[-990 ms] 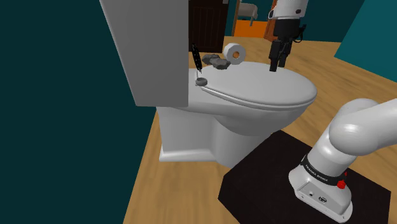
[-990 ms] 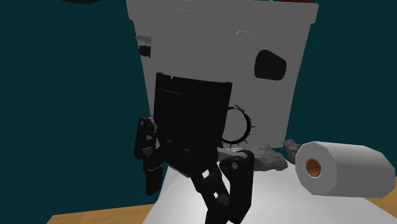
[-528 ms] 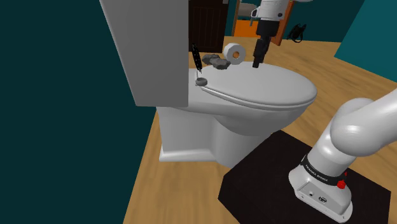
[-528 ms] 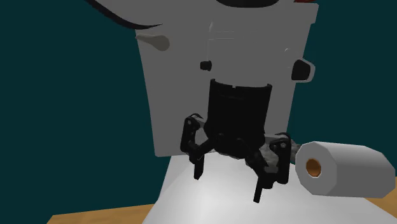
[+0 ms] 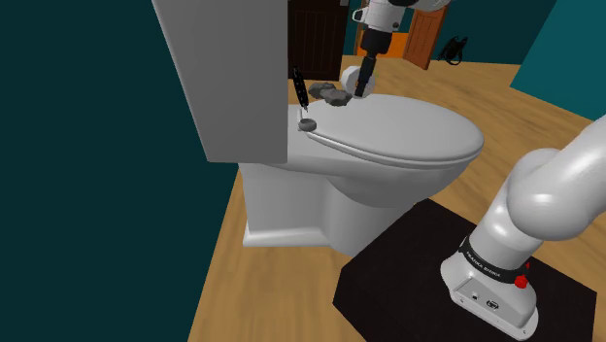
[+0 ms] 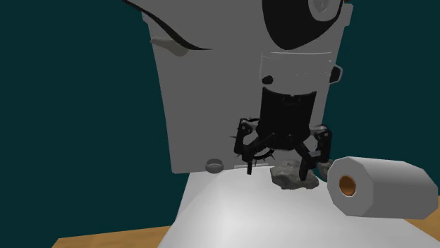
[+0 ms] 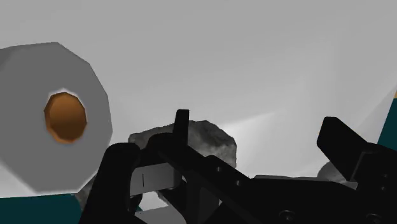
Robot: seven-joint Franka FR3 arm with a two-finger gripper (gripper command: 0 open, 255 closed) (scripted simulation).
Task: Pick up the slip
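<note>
Slip point(image 5: 333, 94): grey crumpled lump on the back of the toilet lid point(image 5: 408, 131), just in front of the tank point(image 5: 223, 68); upper centre of the shoulder view.

Shoulder view, left to right:
- Teal wall, then the grey tank at upper left.
- Small grey disc point(image 5: 307, 123) on the lid's rear edge.
- Thin black object point(image 5: 301, 87) leaning by the tank.
- Slip, with the gripper point(image 5: 361, 89) pointing down just at its right edge.
- Toilet paper roll point(image 5: 347, 75) partly behind the gripper.
- White arm point(image 5: 544, 194) at the right edge; stand point(image 5: 490, 287) on a black mat point(image 5: 388, 282) at lower right.

Second exterior view:
- Disc left of centre.
- Gripper point(image 6: 277, 169) centre, fingers spread wide, nothing clasped.
- Slip point(image 6: 292, 181) under it, toward the right-hand finger.
- Roll at the right edge.
- Contact between fingertip and slip: cannot tell.

Wrist view: fingers stand well apart. The slip point(image 7: 203, 137) lies behind one fingertip, partly within the gap. The roll, with its brown core, is just beyond that finger's outer side.
</note>
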